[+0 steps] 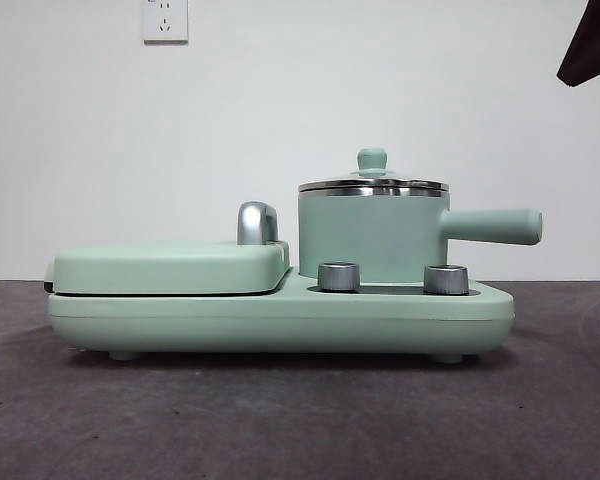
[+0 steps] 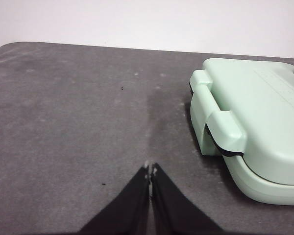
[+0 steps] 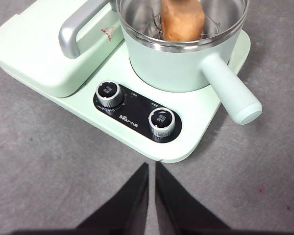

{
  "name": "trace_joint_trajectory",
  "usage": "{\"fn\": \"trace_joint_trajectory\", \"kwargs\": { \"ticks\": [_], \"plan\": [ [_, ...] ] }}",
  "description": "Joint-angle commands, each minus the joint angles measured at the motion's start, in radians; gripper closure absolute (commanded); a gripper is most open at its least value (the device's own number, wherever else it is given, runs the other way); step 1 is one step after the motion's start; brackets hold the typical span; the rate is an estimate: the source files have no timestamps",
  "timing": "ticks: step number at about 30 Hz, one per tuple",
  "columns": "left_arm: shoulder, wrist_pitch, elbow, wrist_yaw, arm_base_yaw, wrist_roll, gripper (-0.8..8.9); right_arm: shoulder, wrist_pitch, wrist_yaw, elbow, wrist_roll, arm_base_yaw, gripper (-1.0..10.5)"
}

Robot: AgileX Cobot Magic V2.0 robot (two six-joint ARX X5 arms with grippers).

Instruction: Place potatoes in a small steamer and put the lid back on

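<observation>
With both pairs of black jaws pressed together and holding nothing, the two arms stand clear of the appliance. The right gripper [image 3: 152,169] hangs above the grey table [image 3: 49,186] on the near side of the base, facing the two steel dials [image 3: 109,94]; in the front view it shows only as a dark tip at the upper right corner. The left gripper [image 2: 150,171] waits over bare table to the left of the flat mint-green hinged griddle plate [image 2: 264,122].

The small mint-green cylindrical steamer with a shiny steel rim [image 1: 372,240] sits on the right half of the base, its straight handle pointing right. The lumpy orange-brown potato [image 3: 182,20] is inside it, seen through the round clear glass lid [image 1: 372,185], which rests level on the rim with its mint-green knob upright. Both steps appear complete.

Remaining risks, as judged: the potato stands tall in the pot and may press against the glass, leaving the lid poorly seated; an arm sweeping low on retreat could catch the projecting handle or the knob and shift pot or lid.
</observation>
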Motion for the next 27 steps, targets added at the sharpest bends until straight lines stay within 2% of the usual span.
{"fn": "trace_joint_trajectory", "kwargs": {
  "ticks": [1,4,7,10,17,21,27],
  "plan": [
    [0.001,0.011,0.002,-0.003,0.000,0.005,8.08,-0.032,0.038,0.034,-0.008,-0.132,-0.016,9.3],
    [0.001,0.011,0.002,-0.003,0.000,0.005,8.07,-0.145,0.236,0.032,-0.132,-0.189,-0.077,9.3],
    [0.001,0.010,0.002,-0.003,0.000,0.005,8.07,-0.303,0.500,0.034,-0.348,-0.188,-0.165,9.3],
    [0.001,0.010,0.002,-0.003,0.000,0.005,8.07,-0.458,0.651,0.035,-0.548,-0.188,-0.256,9.3],
    [0.001,0.010,0.002,-0.003,0.000,0.005,8.07,-0.728,0.634,0.055,-0.783,-0.168,-0.372,9.3],
    [0.001,0.010,0.002,-0.003,0.000,0.005,8.08,-0.795,0.609,0.056,-0.827,-0.159,-0.394,9.3],
    [0.001,0.011,0.002,-0.003,0.000,0.005,8.07,-0.791,0.606,0.050,-0.826,-0.146,-0.398,9.3]
  ]
}}
